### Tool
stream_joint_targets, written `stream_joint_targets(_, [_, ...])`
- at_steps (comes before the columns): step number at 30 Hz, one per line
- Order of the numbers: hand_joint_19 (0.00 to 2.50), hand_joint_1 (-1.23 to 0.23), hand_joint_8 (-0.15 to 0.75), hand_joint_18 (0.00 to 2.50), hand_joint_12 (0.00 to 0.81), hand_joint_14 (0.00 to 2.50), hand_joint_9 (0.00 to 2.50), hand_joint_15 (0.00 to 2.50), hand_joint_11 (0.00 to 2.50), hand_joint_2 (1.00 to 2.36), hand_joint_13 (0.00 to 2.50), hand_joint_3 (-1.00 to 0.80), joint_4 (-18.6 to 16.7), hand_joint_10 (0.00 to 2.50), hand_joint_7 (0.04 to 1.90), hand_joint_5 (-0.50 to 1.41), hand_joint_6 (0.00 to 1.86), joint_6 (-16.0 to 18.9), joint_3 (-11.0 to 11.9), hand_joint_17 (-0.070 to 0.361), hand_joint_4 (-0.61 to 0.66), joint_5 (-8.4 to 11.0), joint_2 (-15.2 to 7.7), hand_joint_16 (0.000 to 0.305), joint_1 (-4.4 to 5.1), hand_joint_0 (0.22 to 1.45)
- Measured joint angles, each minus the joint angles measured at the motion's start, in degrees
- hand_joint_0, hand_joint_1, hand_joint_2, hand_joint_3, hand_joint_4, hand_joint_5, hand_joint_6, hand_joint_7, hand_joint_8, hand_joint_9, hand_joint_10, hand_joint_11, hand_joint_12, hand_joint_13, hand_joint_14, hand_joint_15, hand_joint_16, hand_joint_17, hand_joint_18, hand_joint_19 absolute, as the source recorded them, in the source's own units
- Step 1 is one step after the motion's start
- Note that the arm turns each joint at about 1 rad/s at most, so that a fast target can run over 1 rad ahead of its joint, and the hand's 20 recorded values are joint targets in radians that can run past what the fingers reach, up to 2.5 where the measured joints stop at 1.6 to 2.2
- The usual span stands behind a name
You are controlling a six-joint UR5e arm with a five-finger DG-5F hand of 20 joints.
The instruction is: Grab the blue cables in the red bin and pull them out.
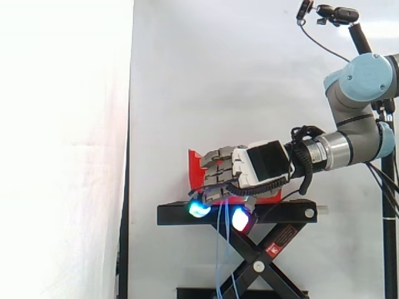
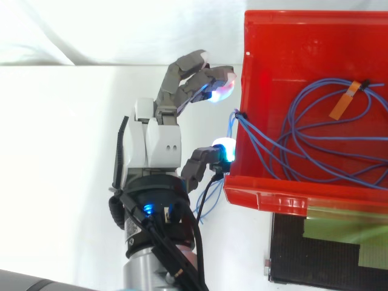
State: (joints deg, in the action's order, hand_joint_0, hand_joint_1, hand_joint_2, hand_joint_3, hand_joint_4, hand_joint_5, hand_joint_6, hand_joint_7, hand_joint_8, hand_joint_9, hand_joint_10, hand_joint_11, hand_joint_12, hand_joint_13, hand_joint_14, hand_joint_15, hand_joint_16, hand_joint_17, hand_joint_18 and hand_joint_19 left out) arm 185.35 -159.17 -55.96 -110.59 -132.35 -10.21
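Blue cables [image 2: 315, 139] spill over red bin [image 2: 291, 48] wall, past hand [image 2: 159, 142]; grip: cannot tell.

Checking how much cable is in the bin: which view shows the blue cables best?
The top view: the blue cables lie looped inside the red bin, with strands running over its wall beside the hand. The side view catches strands hanging below the hand, before the black stand.
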Motion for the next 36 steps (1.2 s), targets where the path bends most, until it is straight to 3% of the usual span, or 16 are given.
stream_joint_targets(36, [0.74, -0.89, 0.303, 0.45, 0.368, 0.02, 0.75, 0.63, 0.70, 1.00, 0.56, -1.00, -0.42, 0.02, 0.66, 0.74, 0.00, -0.13, -0.54, 0.104, 0.23, 0.00, 0.00, 0.046, -1.28, 0.79])
